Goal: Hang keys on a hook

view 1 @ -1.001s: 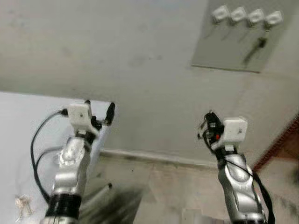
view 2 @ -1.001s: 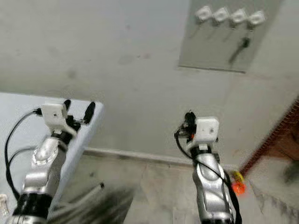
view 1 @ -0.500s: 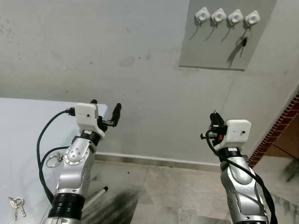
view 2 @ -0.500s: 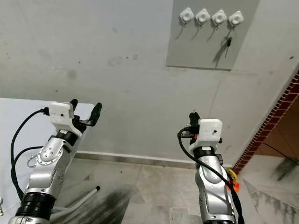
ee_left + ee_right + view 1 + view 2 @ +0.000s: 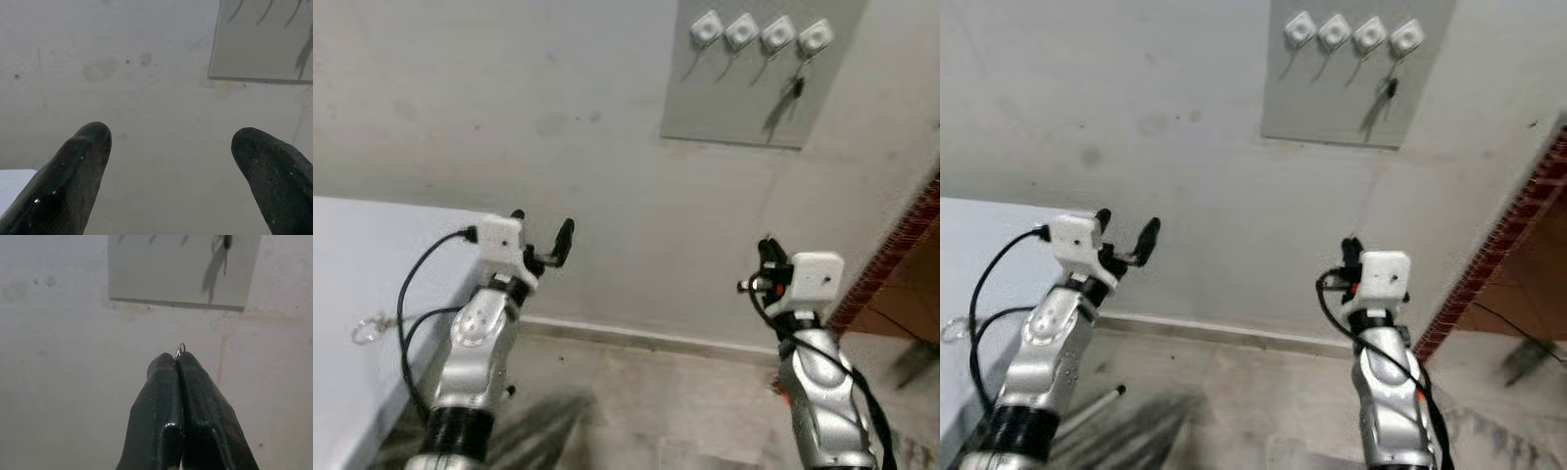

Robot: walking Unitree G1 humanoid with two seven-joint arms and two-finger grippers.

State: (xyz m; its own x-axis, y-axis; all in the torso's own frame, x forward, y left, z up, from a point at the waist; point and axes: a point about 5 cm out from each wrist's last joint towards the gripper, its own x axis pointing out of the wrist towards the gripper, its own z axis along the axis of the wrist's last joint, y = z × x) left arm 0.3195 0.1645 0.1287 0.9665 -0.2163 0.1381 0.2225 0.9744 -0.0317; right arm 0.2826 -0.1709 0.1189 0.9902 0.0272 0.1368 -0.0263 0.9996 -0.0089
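— Start at the right gripper (image 5: 178,363). What's it got?

— Its two black fingers are pressed flat together, and a sliver of thin wire key ring (image 5: 180,350) pokes out at the tips. So it's pinching the ring; the keys themselves I can't see, they must hang behind the fingers.

— And the other one?

— The left gripper (image 5: 540,235) is spread wide with nothing in it, held up at chest height beside the pale table (image 5: 352,294) at nine o'clock.

— Where's it meant to go?

— Up at about twelve o'clock from the right gripper: a grey board (image 5: 749,98) on the wall with a row of four white hooks (image 5: 761,32). One key (image 5: 793,88) already dangles from the hook nearest the brick edge. The board is well above and well apart from both arms.

— What worries you?

— That grip. I'd guess so little ring is showing that there's barely an opening to thread over a hook. Come in slightly off and the fingertips knock the hook instead, or the ring slips out on release and the keys drop to the floor.

— And the hanging key?

— Could get bumped off if that end hook is chosen.
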